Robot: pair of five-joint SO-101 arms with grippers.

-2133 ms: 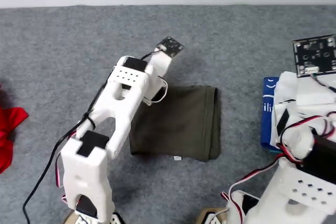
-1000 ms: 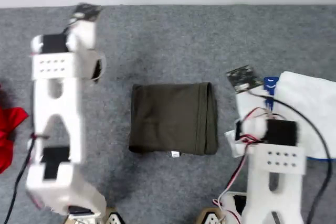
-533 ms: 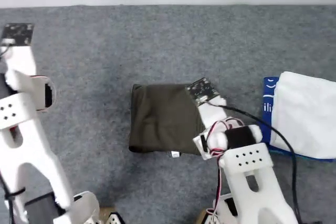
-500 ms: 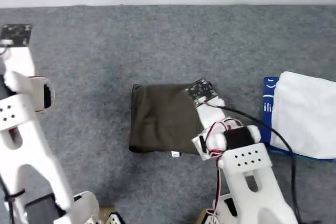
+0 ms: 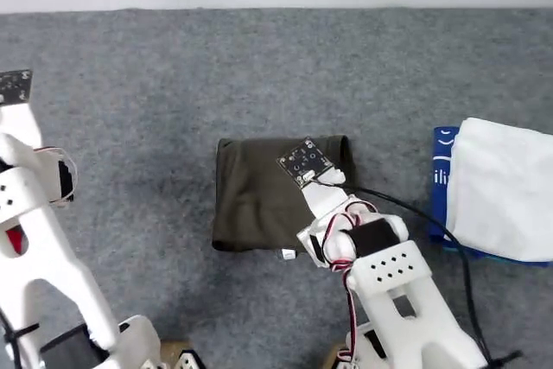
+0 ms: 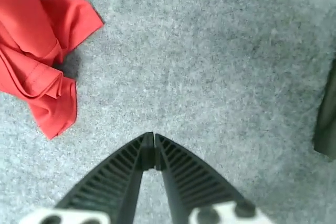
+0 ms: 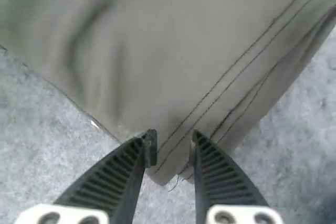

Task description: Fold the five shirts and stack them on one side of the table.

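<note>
- Right tool (image 7: 172, 140): fingers parted, straddling the near right corner of the folded olive shirt (image 5: 259, 192), not yet clenched.
- Left tool (image 6: 155, 139): clenched on nothing, above the desk (image 6: 210, 51) beside the crumpled red shirt (image 6: 37, 61).
- Likely step: moving the olive shirt onto the white shirt (image 5: 501, 196) stack at right; next, pinch all layers.
- It lies mid-desk, slightly longer left-right, stitched hem facing right.

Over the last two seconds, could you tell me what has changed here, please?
The left gripper left the green shirt and swung out beside the red shirt. The right gripper came from the white shirt to the green shirt's corner. The green and white shirts stayed put.
</note>
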